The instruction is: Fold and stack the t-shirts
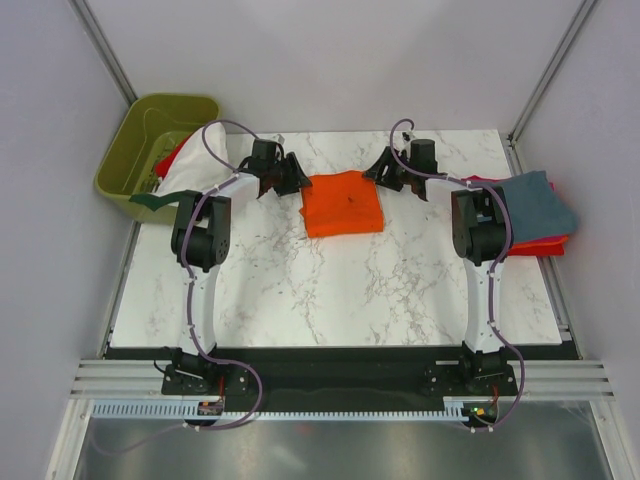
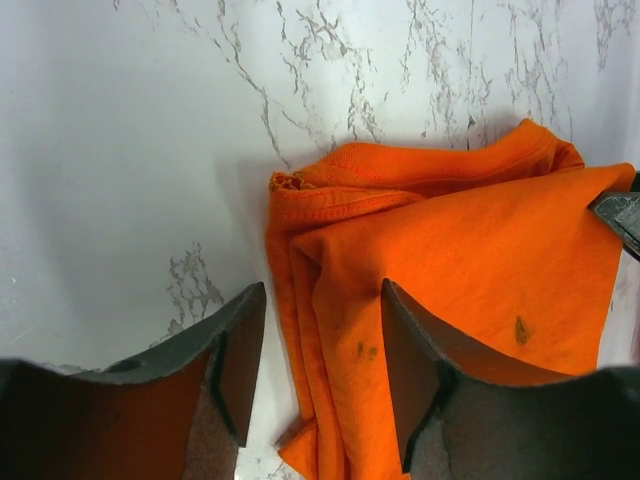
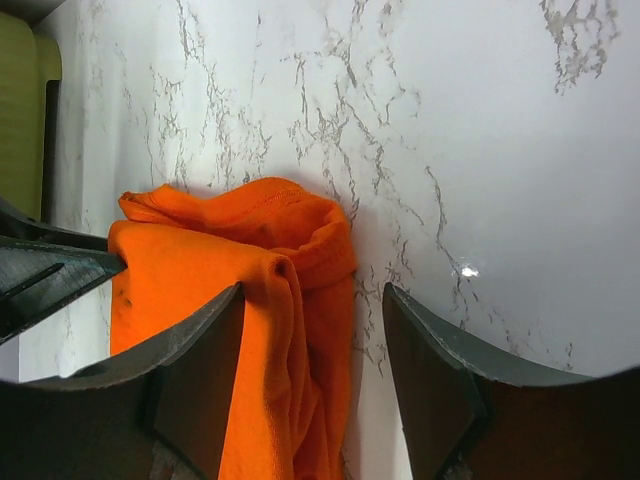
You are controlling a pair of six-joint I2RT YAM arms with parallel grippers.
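Left claw [image 2: 322, 370]: jaws parted to a middling gap, clamped on nothing; it is low over the left edge of the orange t-shirt [image 1: 343, 203].
Left claw's fingers [image 2: 235, 360]: one is over bare marble and the other over the cloth, so the stacked folded hems run up between them. I can't tell whether the tips touch the fabric.
Right claw [image 3: 315, 380]: jaws wide apart and empty, at the shirt's right edge.
Right claw's fingers [image 3: 200, 370]: one is over the orange cloth, the other over the table [image 1: 300, 290] just beside it; the rumpled hem sits in the gap.
Orange t-shirt: folded into a rough square, lying flat in the far middle of the table between the two claws, with its top corners bunched.
Blue-grey t-shirt [image 1: 540, 200]: folded, on top of a red t-shirt [image 1: 545, 243] at the right edge of the table.
Green bin [image 1: 135, 130]: at the far left corner, on the marble.
White t-shirt [image 1: 195, 160]: spilling from the bin onto the table, with its dark green trim trailing.
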